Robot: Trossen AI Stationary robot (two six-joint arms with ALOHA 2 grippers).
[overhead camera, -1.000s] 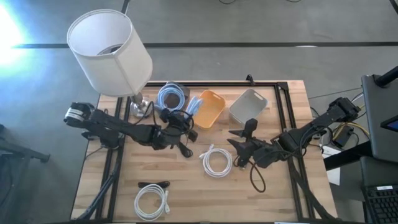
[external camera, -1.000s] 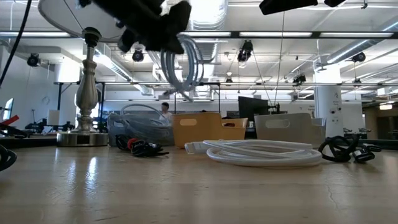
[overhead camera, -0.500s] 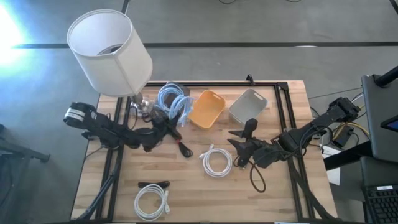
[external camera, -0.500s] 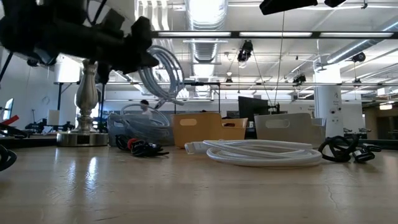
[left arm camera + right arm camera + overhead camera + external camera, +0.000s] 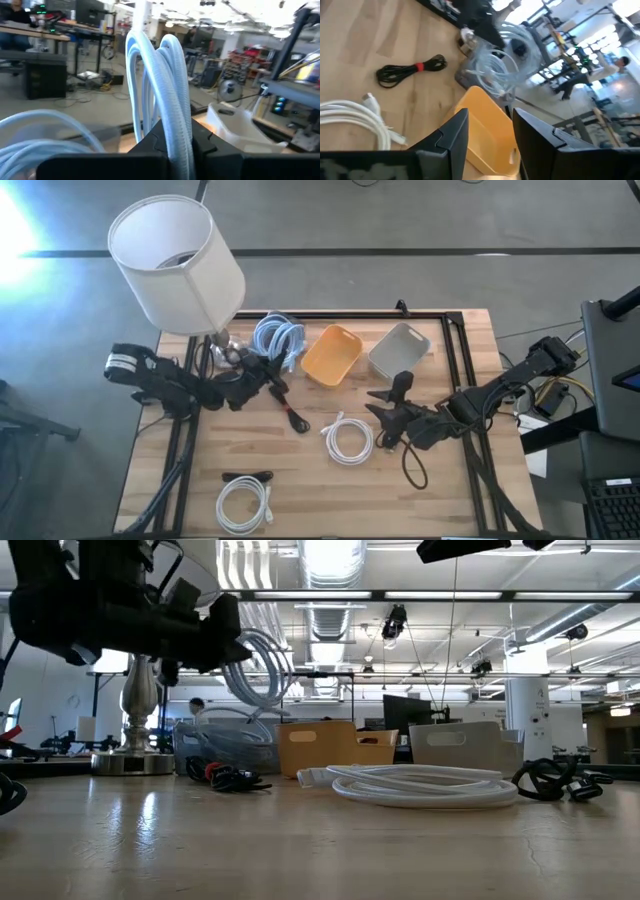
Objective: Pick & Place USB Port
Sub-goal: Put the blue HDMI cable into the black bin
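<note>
Left gripper (image 5: 167, 145) is clamped on the light-blue cable coil (image 5: 160, 85) — my wrist view shows that; overhead (image 5: 283, 340) only shows it ahead of the fingers. Right gripper (image 5: 385, 408) waits, parted.

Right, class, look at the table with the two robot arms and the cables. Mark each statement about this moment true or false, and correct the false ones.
1. The left gripper holds a light blue coiled cable clamped between its fingers. True.
2. The yellow bin contains a white cable. False: it looks empty.
3. A black cable bundle with a red tie lies on the wooden table. True.
4. The right gripper is shut on the white coiled cable. False: its fingers are open and hold nothing; the cable lies beside it.
5. The lamp stands at the table's right edge. False: it stands at the far left corner.
</note>
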